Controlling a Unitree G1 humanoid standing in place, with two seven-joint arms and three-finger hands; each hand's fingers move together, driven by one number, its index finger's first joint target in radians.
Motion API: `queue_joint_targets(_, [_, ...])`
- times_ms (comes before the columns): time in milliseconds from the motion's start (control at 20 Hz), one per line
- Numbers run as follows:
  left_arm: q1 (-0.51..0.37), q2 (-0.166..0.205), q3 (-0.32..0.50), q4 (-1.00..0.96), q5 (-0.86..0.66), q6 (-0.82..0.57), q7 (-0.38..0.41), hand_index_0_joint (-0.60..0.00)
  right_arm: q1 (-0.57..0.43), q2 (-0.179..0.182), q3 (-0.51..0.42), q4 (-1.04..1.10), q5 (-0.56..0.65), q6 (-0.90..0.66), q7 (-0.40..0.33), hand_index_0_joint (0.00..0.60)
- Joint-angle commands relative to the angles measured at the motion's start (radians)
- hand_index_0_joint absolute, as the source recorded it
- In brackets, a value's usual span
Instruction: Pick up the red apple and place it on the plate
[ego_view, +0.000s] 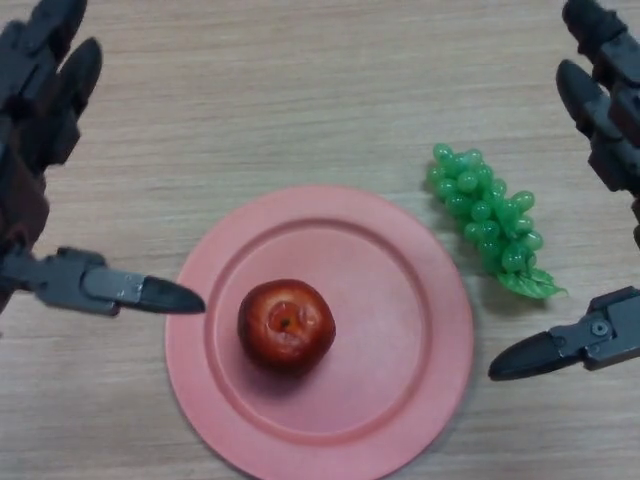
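Observation:
The red apple (286, 325) sits upright on the pink plate (400, 330), a little left of the plate's middle. At the view's left edge my left hand (45, 110) is open, fingers straight and pointing away; its thumb (120, 288) reaches toward the plate's left rim and stops short of the apple. My right hand (610, 110) shows at the right edge, also open, with its thumb (565, 348) pointing left just outside the plate's right rim. Neither hand touches the apple.
A bunch of green grapes (490, 220) lies on the wooden table (300, 100) just beyond the plate's upper right rim, between the plate and my right hand.

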Motion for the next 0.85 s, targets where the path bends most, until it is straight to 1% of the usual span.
queue_joint_targets(50, [-0.010, 0.044, 0.093, -0.054, -0.042, -0.113, 0.013, 0.000, -0.005, -0.023, -0.051, -0.036, 0.086, -0.206, -0.005, 0.000])
queue_joint_targets(150, [0.000, 0.041, 0.082, -0.066, -0.029, -0.101, 0.027, 0.000, -0.003, -0.021, -0.043, -0.023, 0.101, -0.205, -0.022, 0.000])
queue_joint_targets(250, [0.018, 0.016, 0.050, -0.060, 0.034, -0.142, 0.046, 0.000, 0.002, -0.018, -0.025, -0.013, 0.102, -0.201, -0.027, 0.000])
queue_joint_targets(300, [0.022, 0.009, 0.046, -0.070, 0.028, -0.125, 0.053, 0.000, 0.002, -0.021, -0.020, -0.011, 0.095, -0.195, -0.020, 0.000])
queue_joint_targets(400, [0.023, 0.007, 0.054, -0.075, 0.005, -0.103, 0.061, 0.000, -0.002, -0.019, -0.006, -0.001, 0.082, -0.186, -0.012, 0.000])
queue_joint_targets(500, [0.008, 0.018, 0.072, -0.078, -0.015, -0.074, 0.081, 0.000, -0.011, -0.017, 0.014, 0.000, 0.061, -0.169, -0.013, 0.000])
queue_joint_targets(600, [-0.024, 0.028, 0.053, -0.073, -0.018, -0.061, 0.127, 0.000, -0.019, -0.012, 0.029, 0.011, 0.049, -0.159, -0.020, 0.000])
queue_joint_targets(650, [-0.049, 0.048, 0.056, -0.091, -0.056, 0.017, 0.123, 0.000, -0.027, -0.011, 0.035, 0.021, 0.041, -0.152, -0.026, 0.000])
queue_joint_targets(700, [-0.074, 0.059, 0.075, -0.086, -0.094, 0.050, 0.126, 0.000, -0.027, -0.011, 0.051, 0.035, 0.015, -0.159, -0.030, 0.000])
queue_joint_targets(750, [-0.088, 0.078, 0.089, -0.084, -0.118, 0.076, 0.127, 0.000, -0.025, -0.008, 0.062, 0.046, -0.006, -0.169, -0.031, 0.000])
queue_joint_targets(800, [-0.089, 0.084, 0.079, -0.076, -0.111, 0.061, 0.125, 0.000, -0.022, -0.004, 0.069, 0.055, -0.020, -0.181, -0.028, 0.000])
queue_joint_targets(850, [-0.080, 0.078, 0.067, -0.063, -0.081, 0.008, 0.117, 0.000, -0.018, -0.001, 0.070, 0.062, -0.026, -0.193, -0.025, 0.000])
